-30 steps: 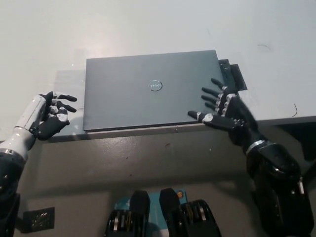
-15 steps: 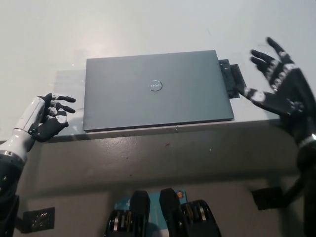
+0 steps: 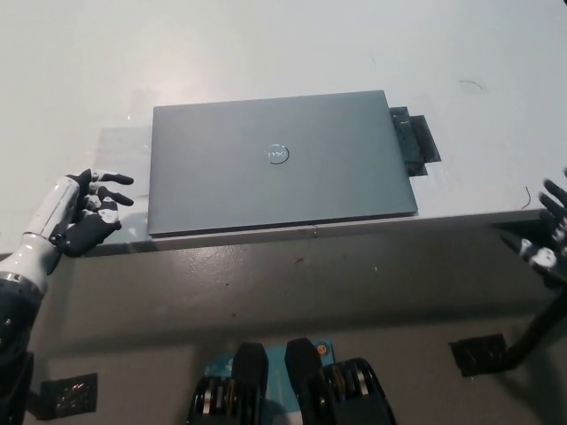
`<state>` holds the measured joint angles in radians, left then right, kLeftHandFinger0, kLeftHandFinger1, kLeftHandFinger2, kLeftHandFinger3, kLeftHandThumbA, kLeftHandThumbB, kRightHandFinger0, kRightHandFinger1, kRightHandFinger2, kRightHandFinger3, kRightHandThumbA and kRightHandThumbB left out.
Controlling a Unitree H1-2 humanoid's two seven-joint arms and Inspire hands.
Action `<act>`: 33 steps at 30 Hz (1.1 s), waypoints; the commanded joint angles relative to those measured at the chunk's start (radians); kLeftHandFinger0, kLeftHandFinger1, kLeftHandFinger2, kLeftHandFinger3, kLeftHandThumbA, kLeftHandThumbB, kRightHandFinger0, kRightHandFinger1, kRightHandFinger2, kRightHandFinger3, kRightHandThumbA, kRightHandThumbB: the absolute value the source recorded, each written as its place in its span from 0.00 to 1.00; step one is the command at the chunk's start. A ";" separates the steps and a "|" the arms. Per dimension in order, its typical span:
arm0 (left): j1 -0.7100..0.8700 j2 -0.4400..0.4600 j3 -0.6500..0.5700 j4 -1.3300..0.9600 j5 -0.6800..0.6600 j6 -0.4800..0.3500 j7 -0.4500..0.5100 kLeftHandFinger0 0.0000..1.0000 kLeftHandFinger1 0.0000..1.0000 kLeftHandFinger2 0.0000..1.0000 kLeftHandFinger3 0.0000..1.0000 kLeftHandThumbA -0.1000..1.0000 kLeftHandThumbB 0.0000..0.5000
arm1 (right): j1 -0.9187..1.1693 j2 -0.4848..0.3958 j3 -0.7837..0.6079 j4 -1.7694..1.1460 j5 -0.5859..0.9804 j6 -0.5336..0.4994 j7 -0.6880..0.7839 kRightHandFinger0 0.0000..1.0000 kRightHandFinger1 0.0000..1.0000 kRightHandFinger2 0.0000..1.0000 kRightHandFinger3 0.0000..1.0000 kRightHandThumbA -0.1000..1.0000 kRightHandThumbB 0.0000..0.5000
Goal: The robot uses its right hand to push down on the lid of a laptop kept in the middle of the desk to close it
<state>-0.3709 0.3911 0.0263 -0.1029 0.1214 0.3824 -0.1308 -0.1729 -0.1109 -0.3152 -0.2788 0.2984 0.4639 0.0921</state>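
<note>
The laptop [image 3: 279,164] lies shut and flat in the middle of the desk [image 3: 266,53]. The right hand [image 3: 549,235] sits at the far right edge, well apart from it, fingers spread and empty. The left hand [image 3: 84,212] rests beside the laptop's left edge, loosely curled, holding nothing.

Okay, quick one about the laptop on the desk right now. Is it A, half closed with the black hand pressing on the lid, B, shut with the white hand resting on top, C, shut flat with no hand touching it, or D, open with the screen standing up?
C: the laptop lies shut flat, the right hand is off at the desk's right edge and the left hand rests beside its left side.
</note>
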 commanded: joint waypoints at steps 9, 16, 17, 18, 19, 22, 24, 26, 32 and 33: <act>-0.010 0.018 0.018 -0.017 0.007 -0.024 0.006 0.29 0.37 0.50 0.60 0.05 0.00 | 0.050 0.007 -0.034 0.055 0.043 -0.099 -0.014 1.00 0.96 0.93 1.00 1.00 0.47; -0.002 0.005 0.024 -0.020 -0.003 -0.024 0.011 0.26 0.35 0.50 0.61 0.05 0.02 | 0.048 0.003 -0.046 0.113 0.045 -0.115 -0.014 0.98 0.91 0.90 1.00 1.00 0.56; -0.002 0.001 0.025 -0.018 -0.003 -0.022 0.014 0.26 0.35 0.49 0.61 0.05 0.02 | 0.049 0.000 -0.046 0.114 0.045 -0.115 -0.012 0.97 0.91 0.90 1.00 1.00 0.56; -0.004 -0.001 0.028 -0.011 -0.007 -0.023 0.014 0.25 0.34 0.47 0.60 0.05 0.02 | 0.043 -0.004 -0.043 0.128 0.044 -0.122 -0.006 0.97 0.90 0.89 1.00 1.00 0.62; 0.001 -0.003 0.030 -0.013 -0.009 -0.028 0.014 0.26 0.34 0.48 0.60 0.04 0.01 | 0.037 -0.009 -0.039 0.129 0.039 -0.121 -0.006 0.96 0.90 0.89 1.00 1.00 0.57; 0.001 -0.005 0.031 -0.016 -0.003 -0.018 0.013 0.26 0.34 0.47 0.59 0.04 0.01 | 0.033 -0.008 -0.040 0.123 0.042 -0.116 -0.010 0.99 0.91 0.89 1.00 1.00 0.56; -0.005 -0.003 0.031 -0.022 -0.004 -0.014 0.006 0.25 0.34 0.46 0.59 0.03 0.00 | 0.030 -0.005 -0.043 0.118 0.047 -0.119 -0.011 0.99 0.91 0.89 1.00 1.00 0.57; -0.004 -0.001 0.031 -0.025 -0.002 -0.016 0.004 0.25 0.34 0.48 0.61 0.04 0.00 | 0.028 -0.008 -0.046 0.116 0.051 -0.115 -0.012 0.98 0.91 0.91 1.00 1.00 0.60; -0.003 -0.008 0.038 -0.015 -0.013 -0.024 0.003 0.25 0.33 0.45 0.59 0.02 0.00 | 0.028 -0.016 -0.048 0.113 0.039 -0.106 -0.026 1.00 0.91 0.88 1.00 1.00 0.51; 0.000 -0.012 0.037 -0.019 -0.007 -0.016 0.007 0.26 0.34 0.46 0.59 0.01 0.00 | 0.030 -0.019 -0.048 0.109 0.043 -0.101 -0.024 0.98 0.90 0.87 1.00 1.00 0.48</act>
<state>-0.3591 0.3713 0.0510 -0.1027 0.1175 0.3811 -0.1297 -0.1212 -0.1072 -0.3525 -0.1441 0.3281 0.3999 0.0814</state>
